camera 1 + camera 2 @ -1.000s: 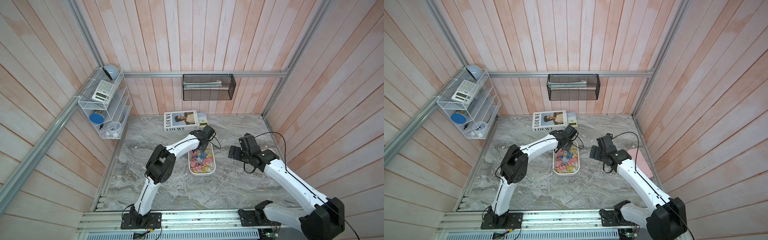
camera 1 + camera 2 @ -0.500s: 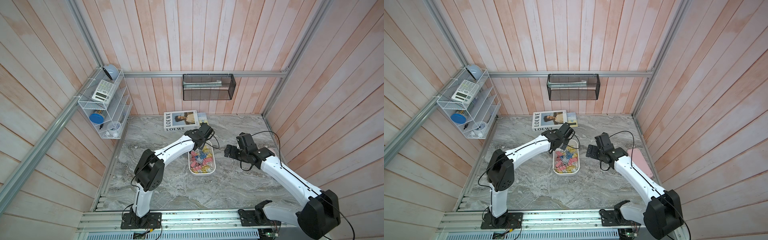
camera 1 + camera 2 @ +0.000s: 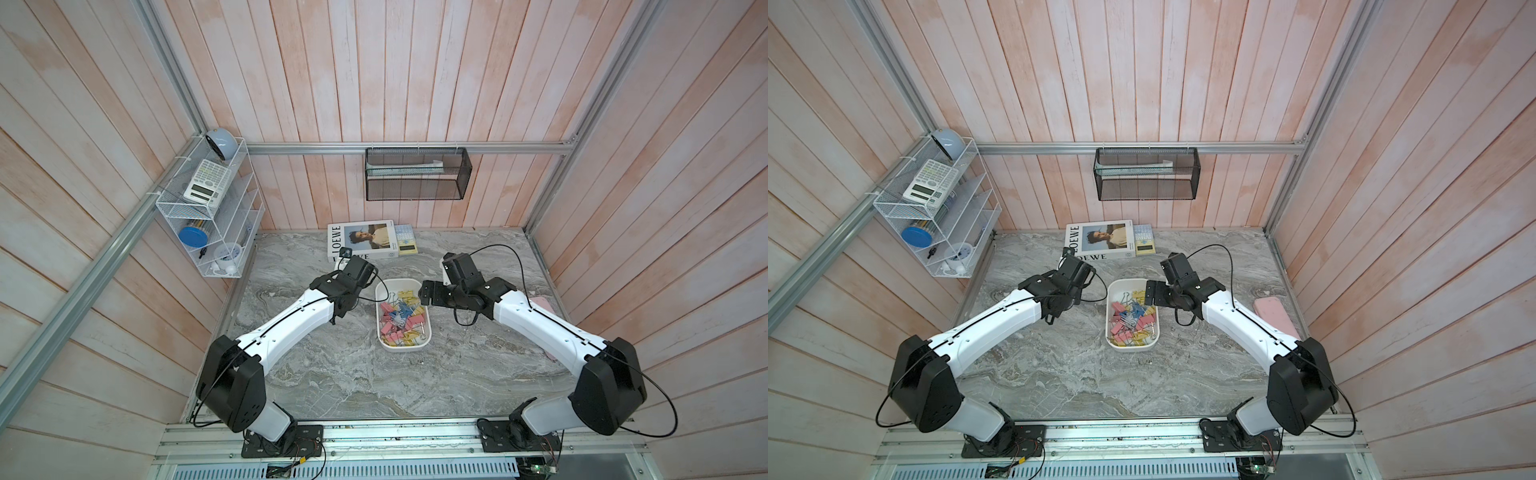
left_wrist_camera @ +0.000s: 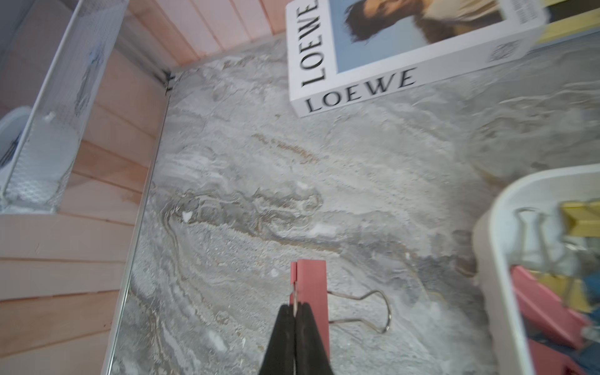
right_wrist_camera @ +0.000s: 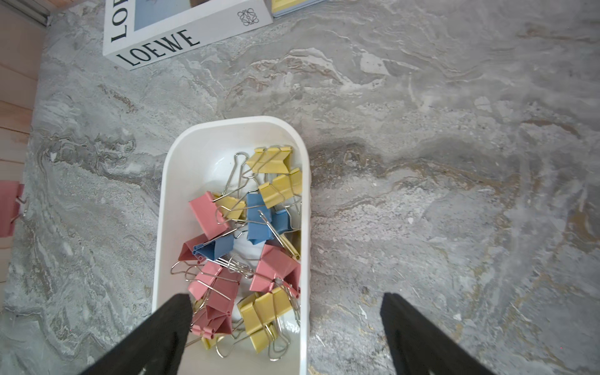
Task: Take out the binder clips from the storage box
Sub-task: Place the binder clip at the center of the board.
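Beside storage box [image 4: 496,233], over desk [image 4: 259,162], your left pincer [image 4: 294,306] pinched shut on pink clip [image 4: 310,282]. Your right pincer [image 5: 284,296] spread wide above box. Other binder clips [image 5: 259,224] heaped, tangled inside. Likely light, stiff, slick metal; wire handles [image 5: 238,168] snag neighbours, so grip folded body, lift slow.

- left arm [image 3: 291,326]: white rounded shells, bulky black joints, thin black cable along it.
- right arm [image 3: 540,328]: same white-and-black build, black cable looping at the wrist.
- right gripper [image 5: 285,296]: matte black tapering fingers [image 5: 156,334].
- black base plates [image 3: 282,441].
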Robot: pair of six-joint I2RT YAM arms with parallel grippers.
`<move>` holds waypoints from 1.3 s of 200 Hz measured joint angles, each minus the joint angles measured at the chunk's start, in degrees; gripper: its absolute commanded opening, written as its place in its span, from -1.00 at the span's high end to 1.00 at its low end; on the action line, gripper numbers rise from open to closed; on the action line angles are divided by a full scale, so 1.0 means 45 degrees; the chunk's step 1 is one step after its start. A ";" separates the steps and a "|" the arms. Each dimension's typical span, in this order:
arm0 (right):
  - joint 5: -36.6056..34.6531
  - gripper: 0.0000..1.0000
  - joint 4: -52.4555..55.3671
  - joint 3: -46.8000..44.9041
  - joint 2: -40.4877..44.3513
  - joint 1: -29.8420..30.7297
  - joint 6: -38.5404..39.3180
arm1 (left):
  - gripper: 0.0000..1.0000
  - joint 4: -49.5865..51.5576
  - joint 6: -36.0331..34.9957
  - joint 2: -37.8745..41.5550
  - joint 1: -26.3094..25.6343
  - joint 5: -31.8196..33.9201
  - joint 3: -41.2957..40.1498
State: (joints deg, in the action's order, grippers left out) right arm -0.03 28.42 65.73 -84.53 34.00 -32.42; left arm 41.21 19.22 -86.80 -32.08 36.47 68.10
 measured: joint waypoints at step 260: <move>-0.0622 -0.96 0.0301 -0.0602 0.1166 0.0311 0.0602 | -0.56 -0.2705 0.0627 -0.1341 0.1559 -0.2535 -0.0403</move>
State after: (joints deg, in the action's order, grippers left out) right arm -2.83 29.78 63.02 -79.29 35.40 -29.71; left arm 29.04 22.04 -92.84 -25.06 25.06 66.28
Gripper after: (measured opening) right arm 0.979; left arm 0.780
